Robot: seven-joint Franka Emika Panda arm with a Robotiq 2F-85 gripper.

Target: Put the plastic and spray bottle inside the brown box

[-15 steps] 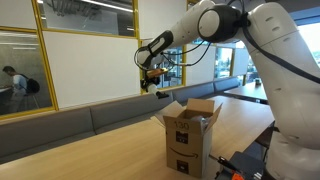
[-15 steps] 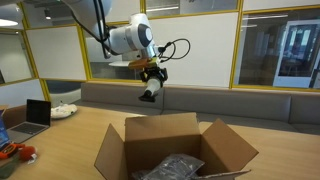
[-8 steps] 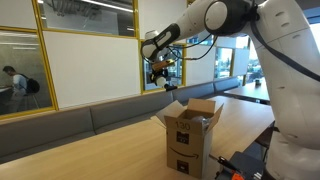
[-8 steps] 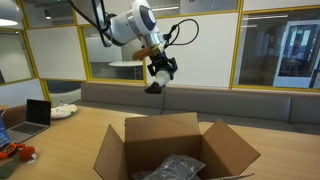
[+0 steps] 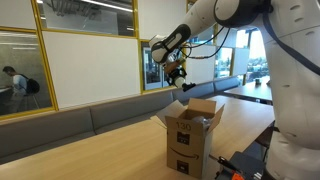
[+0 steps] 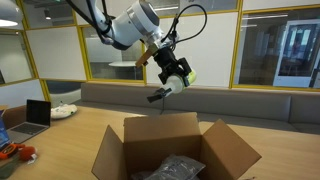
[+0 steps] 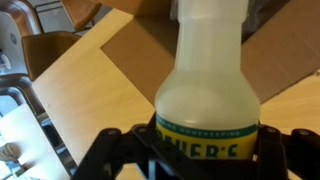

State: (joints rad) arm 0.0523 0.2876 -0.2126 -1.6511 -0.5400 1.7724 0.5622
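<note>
My gripper [image 6: 172, 72] is shut on a white spray bottle [image 7: 208, 70] with a green and yellow label, and holds it in the air above the open brown box [image 6: 180, 150]. In an exterior view the gripper [image 5: 180, 74] hangs just above and behind the box [image 5: 190, 130]. The bottle [image 6: 180, 80] is tilted, its dark trigger end pointing down and left. In the wrist view the black fingers [image 7: 112, 146] clasp the bottle at its label, with the box's flaps [image 7: 150, 50] beyond. A crumpled grey plastic [image 6: 175, 168] lies inside the box.
The box stands on a long wooden table [image 6: 60, 140]. A laptop [image 6: 38, 113] and a white object [image 6: 65, 111] lie at its far left. A grey bench [image 5: 80, 122] runs along the glass wall. Black and orange gear [image 5: 240, 165] sits at the table's near edge.
The arm has swung the bottle sideways toward the box, to the right in both exterior views, and tilted it further. The grip has stayed shut on the bottle.
</note>
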